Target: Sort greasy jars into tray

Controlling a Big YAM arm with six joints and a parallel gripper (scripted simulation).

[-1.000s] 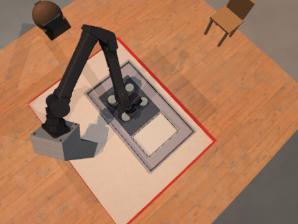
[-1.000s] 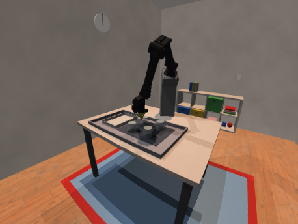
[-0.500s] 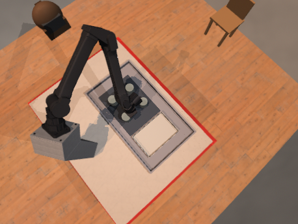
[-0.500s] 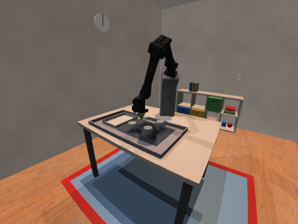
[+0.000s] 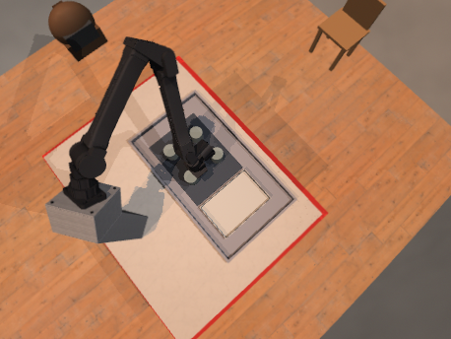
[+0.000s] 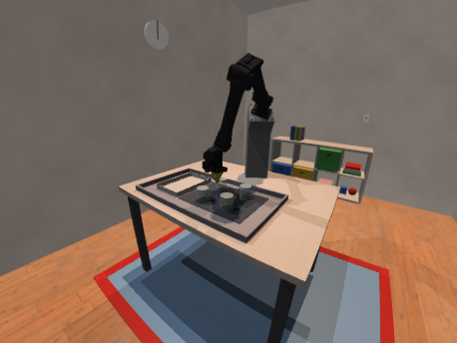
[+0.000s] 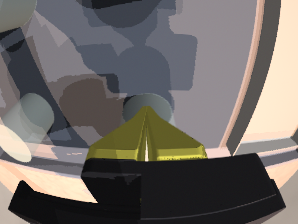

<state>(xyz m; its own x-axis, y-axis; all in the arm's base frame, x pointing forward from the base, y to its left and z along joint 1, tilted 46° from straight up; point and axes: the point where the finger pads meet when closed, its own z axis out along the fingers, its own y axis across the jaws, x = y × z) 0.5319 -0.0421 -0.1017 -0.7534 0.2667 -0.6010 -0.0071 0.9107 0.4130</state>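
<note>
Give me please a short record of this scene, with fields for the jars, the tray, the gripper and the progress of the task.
jars on mat: four, upright, mouth down; one, one, one, one
mat: dark
tray: beside the mat, no jar inside
gripper: shut, holds nothing, low among the jars
nearest jar to gripper: the one toward the tray
progress: no jar sorted yet

1. Four pale glass jars (image 5: pixel 196 132) cluster on the dark grey drying mat (image 5: pixel 227 173), with narrow gaps between them.
2. The white shallow tray (image 5: pixel 235 203), toward the desk's (image 5: pixel 172 276) far end, lies unobstructed.
</note>
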